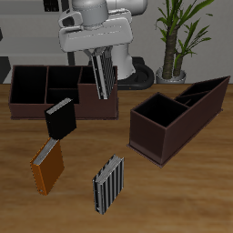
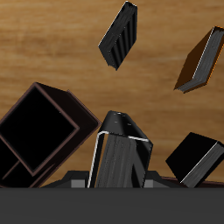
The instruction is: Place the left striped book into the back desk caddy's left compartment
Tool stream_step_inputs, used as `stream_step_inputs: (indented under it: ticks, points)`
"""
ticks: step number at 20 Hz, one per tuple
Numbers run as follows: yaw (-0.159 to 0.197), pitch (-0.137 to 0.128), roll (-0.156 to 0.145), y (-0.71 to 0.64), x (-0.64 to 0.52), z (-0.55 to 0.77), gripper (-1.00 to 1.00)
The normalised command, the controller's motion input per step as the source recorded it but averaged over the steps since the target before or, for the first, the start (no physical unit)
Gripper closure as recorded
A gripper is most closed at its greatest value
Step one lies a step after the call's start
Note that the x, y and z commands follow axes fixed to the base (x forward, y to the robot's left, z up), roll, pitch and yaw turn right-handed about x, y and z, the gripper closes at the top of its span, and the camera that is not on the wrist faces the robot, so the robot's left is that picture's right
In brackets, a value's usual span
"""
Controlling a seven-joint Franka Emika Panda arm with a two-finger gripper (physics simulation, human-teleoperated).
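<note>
My gripper [image 1: 99, 69] is shut on the left striped book [image 1: 103, 80], a dark book with pale stripes that hangs nearly upright, slightly tilted. The wrist view shows the same book [image 2: 118, 159] end-on. Its lower end is over the right compartment in the outside view, the narrow end cell of the back desk caddy [image 1: 36, 107], a long low maroon-brown box. I cannot tell whether the book's tip is below the cell's rim. A second striped book [image 1: 109, 185] [image 2: 122, 33] stands tilted near the table's front edge.
A black book [image 1: 59, 118] [image 2: 197, 157] leans just in front of the back caddy. An orange book [image 1: 47, 167] [image 2: 201, 59] lies nearer the front. A dark caddy with a slanted divider [image 1: 173, 116] [image 2: 39, 131] sits beside the back one. A potted plant [image 1: 177, 36] stands behind.
</note>
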Motion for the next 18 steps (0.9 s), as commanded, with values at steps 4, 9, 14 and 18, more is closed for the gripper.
stream_step_inputs:
  ticks: [4,9,14,18]
  points:
    - [0.002,-0.032,0.018,-0.45,-0.32,0.07,1.0]
    - [0.007,0.0,-0.003,-0.28,-0.25,0.01,1.0]
    - [0.033,0.028,-0.008,-0.38,-0.35,-0.03,1.0]
    - [-0.003,0.026,-0.031,-0.32,-0.42,0.04,1.0]
